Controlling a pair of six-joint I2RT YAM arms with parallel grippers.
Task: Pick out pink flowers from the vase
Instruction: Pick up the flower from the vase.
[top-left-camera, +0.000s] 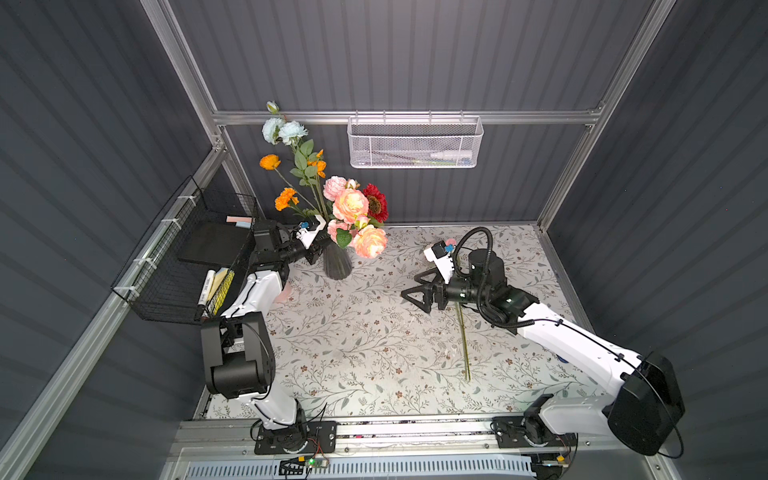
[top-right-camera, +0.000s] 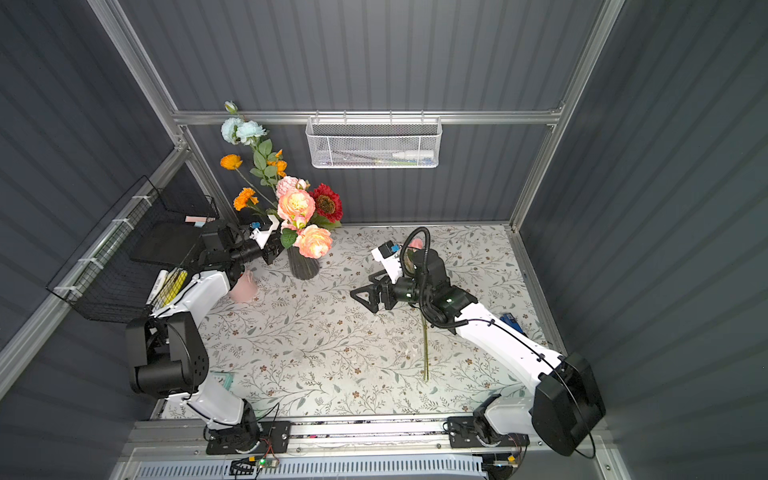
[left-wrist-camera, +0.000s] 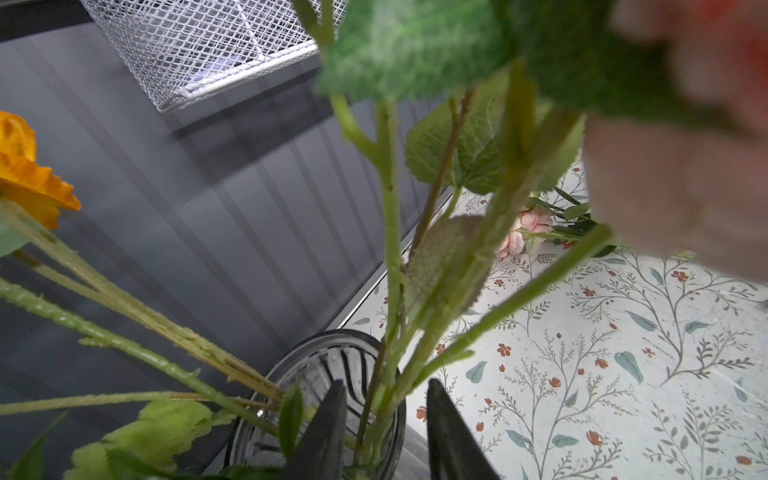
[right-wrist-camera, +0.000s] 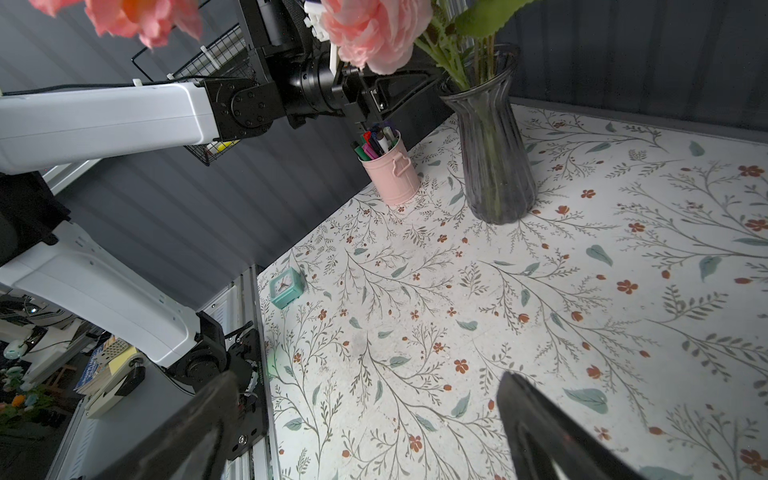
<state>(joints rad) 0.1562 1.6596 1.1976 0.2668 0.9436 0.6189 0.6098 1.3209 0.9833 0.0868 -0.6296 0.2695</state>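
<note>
The pink flowers (top-left-camera: 351, 205) are big and ruffled, pink going to peach, with green leaves and long thin green stems. They stand in the vase (top-left-camera: 337, 264), next to a dark red flower (top-left-camera: 376, 203) and some orange flowers (top-left-camera: 286, 199). The vase is dark grey see-through glass with ribs, a thin neck and a wide rim. It stands upright on the bench (top-left-camera: 353, 353), near the back wall. 1 loose flower (top-right-camera: 424, 345) with a small pink bloom lies flat on the bench, its stem partly under the right arm. The left fingers (left-wrist-camera: 328, 428) are at the mouth of the vase, partly open, 1 on each side of a bunch of green stems. A gap shows between the stems and the fingers, so they do not squeeze anything. The right fingers (right-wrist-camera: 540, 436) are spread wide apart above the bench, between the vase and the loose flower. They hold nothing and touch nothing.
</note>
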